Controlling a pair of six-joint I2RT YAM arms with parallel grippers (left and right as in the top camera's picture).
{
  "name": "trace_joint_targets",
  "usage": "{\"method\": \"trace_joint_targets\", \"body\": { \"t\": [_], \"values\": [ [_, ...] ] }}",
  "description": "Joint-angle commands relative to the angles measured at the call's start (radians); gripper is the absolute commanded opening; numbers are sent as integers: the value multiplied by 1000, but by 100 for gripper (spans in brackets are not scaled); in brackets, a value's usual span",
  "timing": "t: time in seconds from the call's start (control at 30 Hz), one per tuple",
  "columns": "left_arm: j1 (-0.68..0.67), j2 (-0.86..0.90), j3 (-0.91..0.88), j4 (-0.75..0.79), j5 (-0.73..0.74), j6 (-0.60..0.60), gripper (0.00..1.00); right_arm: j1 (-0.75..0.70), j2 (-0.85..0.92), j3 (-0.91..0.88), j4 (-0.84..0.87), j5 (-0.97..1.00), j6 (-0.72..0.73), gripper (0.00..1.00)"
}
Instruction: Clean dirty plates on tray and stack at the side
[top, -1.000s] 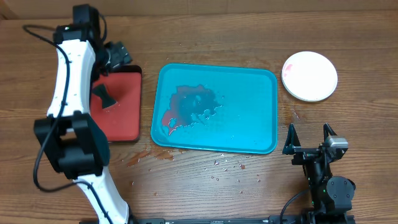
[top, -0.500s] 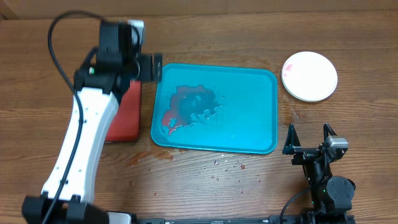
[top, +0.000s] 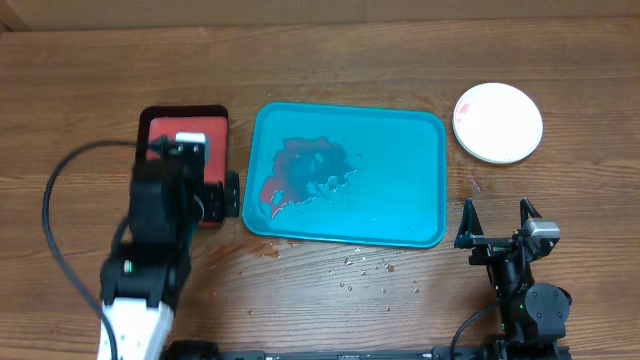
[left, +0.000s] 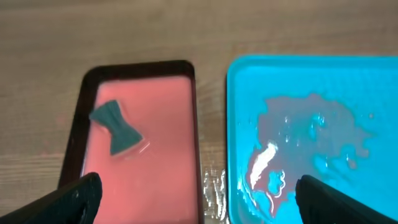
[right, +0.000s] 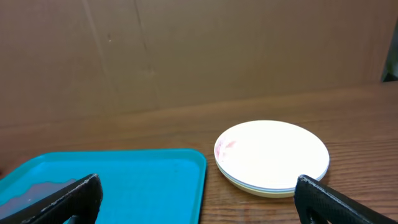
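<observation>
The teal tray lies mid-table with a red sauce puddle on its left half; no plate is on it. The plates are stacked on the wood to the tray's right, white on top with a faint red smear; the stack also shows in the right wrist view. My left gripper is open and empty, high over the gap between the red tray and the teal tray. My right gripper is open and empty, near the front edge, facing the plates.
A red tray with a dark rim lies left of the teal tray, with a dark grey sponge on it. Water wets the wood between the trays, and droplets lie before the teal tray.
My left arm has swung from the far left, over the red tray, back toward the front; its gripper now hangs over the gap between the trays. The right arm has not moved.
</observation>
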Motion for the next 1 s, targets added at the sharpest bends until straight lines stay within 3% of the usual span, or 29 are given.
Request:
{"method": "trace_joint_targets", "body": {
  "t": [0.0, 0.2, 0.5, 0.97],
  "values": [
    [8, -111, -148, 95, -23, 23, 100, 6, -8, -11, 6, 6, 3, 100],
    [45, -325, -368, 271, -10, 21, 100, 6, -8, -10, 6, 6, 3, 100],
    [56, -569, -535, 283, -22, 22, 100, 6, -8, -10, 6, 6, 3, 100],
    [84, -755, -781, 611, 17, 18, 100, 6, -8, -11, 6, 6, 3, 100]
  ]
}}
